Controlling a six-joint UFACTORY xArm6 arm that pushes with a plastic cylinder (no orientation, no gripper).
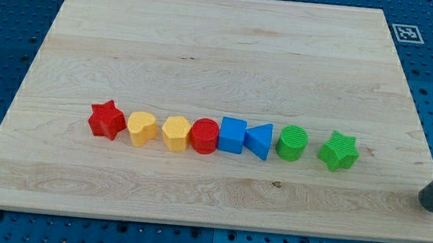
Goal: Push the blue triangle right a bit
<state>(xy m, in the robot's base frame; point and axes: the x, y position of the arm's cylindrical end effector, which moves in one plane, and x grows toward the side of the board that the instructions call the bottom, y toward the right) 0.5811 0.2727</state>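
The blue triangle [260, 139] lies in a row of blocks across the middle of the wooden board [222, 51]. It touches the blue cube [232, 135] on its left and sits close to the green cylinder [292, 142] on its right. My tip [432, 204] is at the view's right edge, near the board's lower right corner, far to the right of the triangle and below the row. It touches no block.
The row runs left to right: red star [106, 120], yellow heart [142, 127], yellow hexagon [175, 132], red cylinder [204, 135], then the blue blocks, green cylinder and green star [338, 151]. A marker tag [406, 33] sits off the board's top right corner.
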